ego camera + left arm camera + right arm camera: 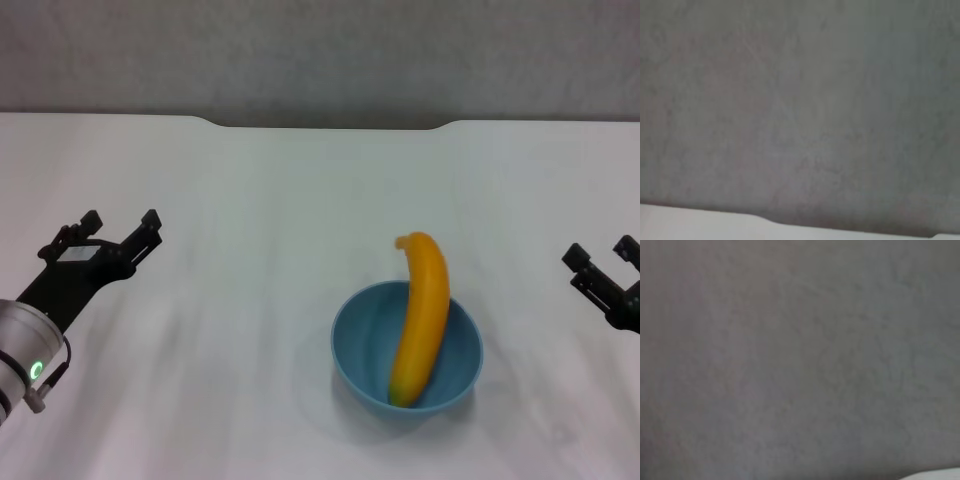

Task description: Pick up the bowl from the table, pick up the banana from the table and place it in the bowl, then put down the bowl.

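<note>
Bowl (365, 345) sits on the bench (250, 250), right of centre and toward the near edge in the head view. It is light blue, upright, with nothing gripping it.

Banana (422, 315) is in the bowl. Its lower end rests on the bowl floor at the near side. The body leans up across the far rim, and the stem end sticks out past the rim, pointing away from the robot. Only the bowl is touching it.

Left end effector (120, 228) is over the left part of the bench, well apart from the bowl. The forearm comes in from the lower-left corner, angled up and forward, with a green indicator ring lit on the wrist housing. Two black fingers are spread with a clear gap between them and nothing held. The fingers point toward the far side of the bench.

Right end effector (600, 252) is at the right edge of the head view, well apart from the bowl. It is only partly in frame, so most of the arm is cut off. Its fingers are spread apart and empty, and they also point away from the robot.

Left wrist view shows a grey wall (800, 100) with a strip of white bench edge and its notch. Right wrist view shows the same grey wall with a sliver of white bench in one corner. Neither wrist view shows fingers, bowl or banana.
</note>
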`<state>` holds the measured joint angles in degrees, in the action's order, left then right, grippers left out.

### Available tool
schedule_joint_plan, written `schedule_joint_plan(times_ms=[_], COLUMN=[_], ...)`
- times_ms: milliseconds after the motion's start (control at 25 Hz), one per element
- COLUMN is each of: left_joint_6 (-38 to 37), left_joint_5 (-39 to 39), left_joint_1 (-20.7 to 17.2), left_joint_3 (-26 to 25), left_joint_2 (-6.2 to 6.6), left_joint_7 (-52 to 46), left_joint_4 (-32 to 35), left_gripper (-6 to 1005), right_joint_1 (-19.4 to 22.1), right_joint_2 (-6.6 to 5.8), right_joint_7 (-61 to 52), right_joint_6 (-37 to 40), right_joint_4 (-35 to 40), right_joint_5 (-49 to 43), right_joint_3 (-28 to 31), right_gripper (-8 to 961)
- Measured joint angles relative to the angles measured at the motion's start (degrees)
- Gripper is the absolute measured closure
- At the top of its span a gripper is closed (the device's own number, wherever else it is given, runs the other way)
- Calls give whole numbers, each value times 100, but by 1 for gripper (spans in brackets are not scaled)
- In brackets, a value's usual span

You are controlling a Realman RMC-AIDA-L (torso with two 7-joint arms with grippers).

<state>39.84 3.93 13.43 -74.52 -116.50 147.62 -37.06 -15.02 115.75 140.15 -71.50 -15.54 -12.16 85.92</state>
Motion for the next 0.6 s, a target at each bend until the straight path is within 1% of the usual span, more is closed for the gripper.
schedule_joint_plan(times_ms=[160,240,440,520,600], left_joint_6=[472,671,914,1159,1227], left_joint_5=[11,38,49,44,37], left_joint_1=[-6,24,215,203,194], left_joint_3=[4,2,-8,-28,-23], left_joint_2=[-24,-34,-12,-13,-18], left_joint_7=[-199,-270,-726,-567,-426], left_joint_4=[367,589,1152,1306,1359], left_gripper=[119,119,119,118,118], right_joint_1=[-211,-218,-282,-314,-312], right_joint_2=[12,32,48,52,53], right_joint_7=[10,21,16,-3,-5], right_joint_6=[59,150,279,359,389], right_joint_4=[304,311,385,380,346], right_joint_5=[119,134,211,284,319], right_joint_3=[-217,-269,-349,-473,-596], right_gripper=[69,69,69,69,69])
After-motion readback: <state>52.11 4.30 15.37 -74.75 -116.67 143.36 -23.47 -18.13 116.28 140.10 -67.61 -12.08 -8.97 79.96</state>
